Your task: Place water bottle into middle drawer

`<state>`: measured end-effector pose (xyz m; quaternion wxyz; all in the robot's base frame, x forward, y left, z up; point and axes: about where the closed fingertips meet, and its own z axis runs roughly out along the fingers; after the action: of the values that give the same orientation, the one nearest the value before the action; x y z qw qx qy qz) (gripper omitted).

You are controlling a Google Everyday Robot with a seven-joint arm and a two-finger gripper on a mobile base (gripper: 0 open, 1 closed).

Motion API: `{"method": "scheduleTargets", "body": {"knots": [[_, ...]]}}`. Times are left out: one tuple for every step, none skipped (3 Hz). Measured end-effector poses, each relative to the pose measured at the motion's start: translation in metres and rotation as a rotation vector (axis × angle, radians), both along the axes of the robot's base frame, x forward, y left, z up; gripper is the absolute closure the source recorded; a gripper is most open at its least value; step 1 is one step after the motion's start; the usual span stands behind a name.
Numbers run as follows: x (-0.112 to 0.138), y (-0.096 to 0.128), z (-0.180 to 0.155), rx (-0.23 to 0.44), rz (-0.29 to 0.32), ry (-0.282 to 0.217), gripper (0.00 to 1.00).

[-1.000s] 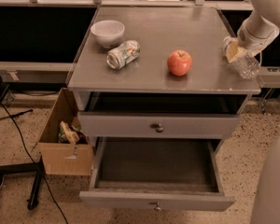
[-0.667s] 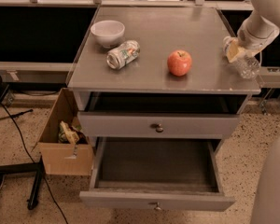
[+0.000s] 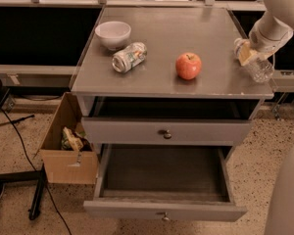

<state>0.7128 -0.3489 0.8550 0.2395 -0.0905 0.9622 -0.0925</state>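
Grey table top [image 3: 206, 23] filled the upper middle of the frame, with a white bowl [image 3: 113, 34], a can [image 3: 129, 57] on its side and a red apple [image 3: 188, 65]. At its right edge the gripper [image 3: 246, 53] held the tilted water bottle [image 3: 258, 67] around its middle. Low in the frame, the middle drawer [image 3: 137, 210] stood pulled open.

Light: warm and dim, falling from overhead, brightest on the tabletop [image 3: 171, 48].
Glare: a soft sheen lay toward 12 o'clock.
Shadows: deep under the tabletop; the middle drawer [image 3: 161, 173] at 6 o'clock was murky.
My gripper [image 3: 249, 53]: at 3 o'clock, pale-lit, by the water bottle [image 3: 258, 67].
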Motion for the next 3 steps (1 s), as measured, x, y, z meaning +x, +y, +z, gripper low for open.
{"method": "scheduleTargets", "body": {"knots": [[-0.021, 0.0, 0.026, -0.011, 0.105, -0.039, 1.0], [-0.044, -0.012, 0.046, -0.048, 0.214, -0.062, 1.0], [-0.086, -0.025, 0.066, -0.062, 0.321, -0.058, 1.0]]}}
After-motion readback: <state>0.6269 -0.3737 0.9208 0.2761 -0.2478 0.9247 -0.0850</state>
